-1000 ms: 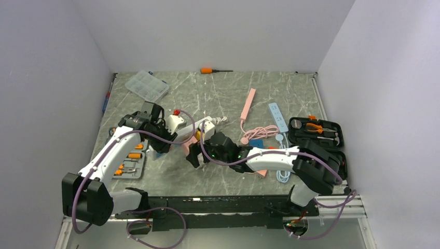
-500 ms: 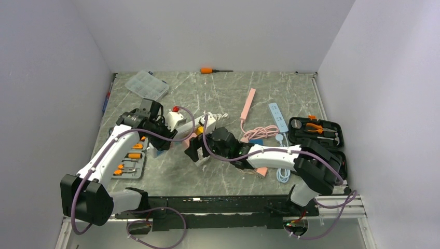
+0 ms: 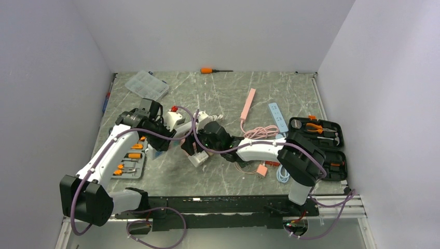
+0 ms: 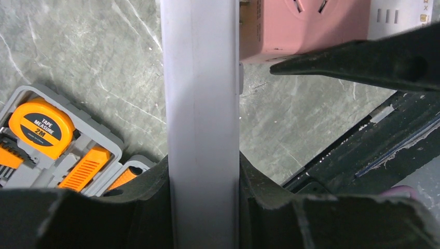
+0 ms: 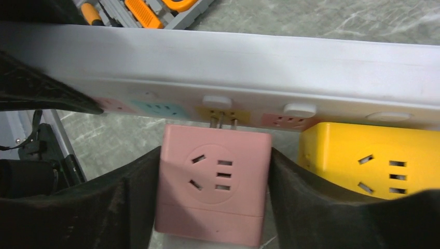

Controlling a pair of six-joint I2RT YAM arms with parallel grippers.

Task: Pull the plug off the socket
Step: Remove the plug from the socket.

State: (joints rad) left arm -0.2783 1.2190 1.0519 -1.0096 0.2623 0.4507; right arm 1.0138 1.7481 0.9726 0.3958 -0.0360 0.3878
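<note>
The long white power strip (image 5: 259, 67) with pastel outlet panels sits over the left half of the grey marbled desk (image 3: 228, 93), about midway between the near and far edges; it looks to be raised off the surface rather than lying flat.

The left gripper (image 4: 202, 176) is clamped across the strip's body, one finger on each long side, bracing it.

The right gripper (image 5: 215, 155) grasps the pink cube-shaped plug (image 5: 212, 184) by its two side faces.

The plug's metal prongs (image 5: 222, 120) show bare between the cube and the strip; their tips meet the yellow outlet panel, and I cannot tell whether they are a little way in or just out.

I judge the task well along but not finished: both grasps are made and the plug is backed away from the strip's face, yet it is not clearly free.

What is left is the last of the withdrawal, straight away from the strip, until the prongs stand apart from the panel.

A yellow cube-shaped plug (image 5: 373, 161) sits just beside the pink one, flush against the strip and untouched.
</note>
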